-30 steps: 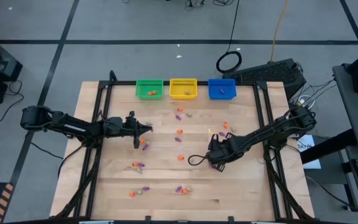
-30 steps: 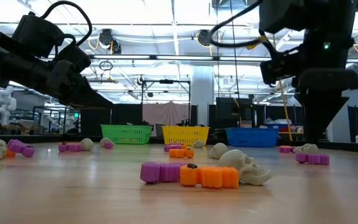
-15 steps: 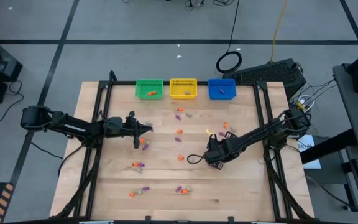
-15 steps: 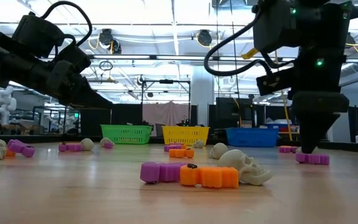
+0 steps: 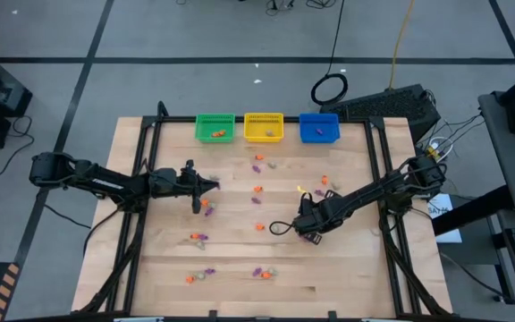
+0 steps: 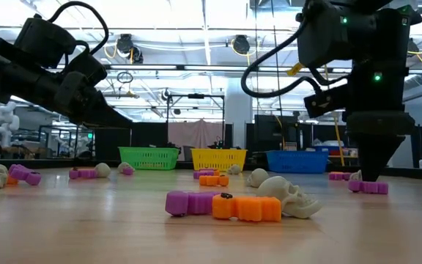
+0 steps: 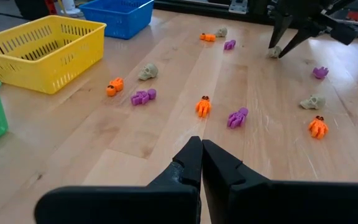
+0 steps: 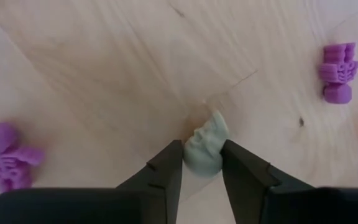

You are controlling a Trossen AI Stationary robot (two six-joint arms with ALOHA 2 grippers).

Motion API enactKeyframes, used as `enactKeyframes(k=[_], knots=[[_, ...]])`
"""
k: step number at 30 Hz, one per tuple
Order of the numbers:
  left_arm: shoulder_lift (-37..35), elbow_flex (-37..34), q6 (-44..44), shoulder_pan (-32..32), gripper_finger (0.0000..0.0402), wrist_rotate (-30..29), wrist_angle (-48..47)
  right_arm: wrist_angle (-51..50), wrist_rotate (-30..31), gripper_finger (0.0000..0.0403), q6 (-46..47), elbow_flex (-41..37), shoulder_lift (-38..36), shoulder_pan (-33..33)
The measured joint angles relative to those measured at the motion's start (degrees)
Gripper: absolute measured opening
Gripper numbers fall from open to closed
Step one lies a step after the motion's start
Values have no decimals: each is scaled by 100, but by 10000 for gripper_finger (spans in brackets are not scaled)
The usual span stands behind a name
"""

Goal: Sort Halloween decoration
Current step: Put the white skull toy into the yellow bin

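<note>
fingers of the right gripper (image 8: 202, 163) pinch a pale skull (image 8: 205, 148); the left gripper (image 7: 201, 163) is pressed together. most trinkets (image 5: 257, 190) lie unsorted on the table (image 5: 347, 277); few sit in the baskets (image 5: 265, 126).

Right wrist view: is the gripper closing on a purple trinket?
No: the right gripper has its two fingers on either side of a pale skull, and the purple trinkets lie off to the sides.

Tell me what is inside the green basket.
In the high view, the green basket holds two orange trinkets on its floor. Nothing else shows inside it. In the low view its wall hides the contents.
</note>
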Motion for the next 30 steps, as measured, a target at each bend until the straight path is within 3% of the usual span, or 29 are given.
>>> enactKeyframes(k=[9,19,30], knots=[[2,0,2,0,12,0,-6,139,28,133,-119,-93,76,2],[0,0,2,0,12,0,-4,299,-18,37,-306,-119,-186,0],[0,0,4,0,12,0,-3,642,-17,29,-438,-119,-765,-2]])
